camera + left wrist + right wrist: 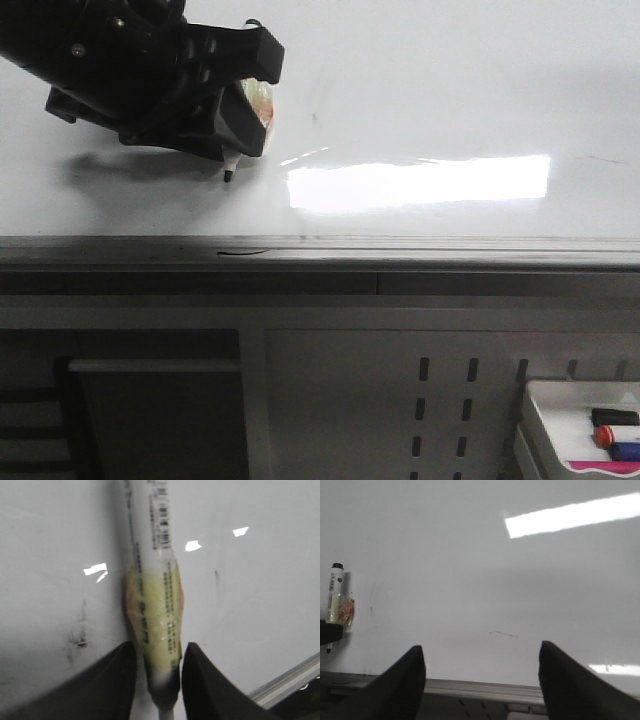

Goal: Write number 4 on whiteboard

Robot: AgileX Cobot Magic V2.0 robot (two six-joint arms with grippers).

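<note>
The whiteboard (430, 90) is a large glossy white surface filling the upper front view. My left gripper (243, 120) is over its near left part, shut on a white marker (262, 100) with a yellowish label. The marker's dark tip (227, 175) points down at the board; whether it touches cannot be told. In the left wrist view the marker (152, 580) sits clamped between the black fingers of the left gripper (161, 647). My right gripper (481, 647) stands open and empty near the board's front rim, with the marker (339, 600) visible off to one side. The number 4 is out of view.
A grey metal rim (400, 250) runs along the board's near edge, with a short curved black line (243, 252) on it. Bright glare (420, 183) lies mid-board. A white tray of coloured markers (580, 430) sits low at the right. A faint dark streak (503, 634) marks the board.
</note>
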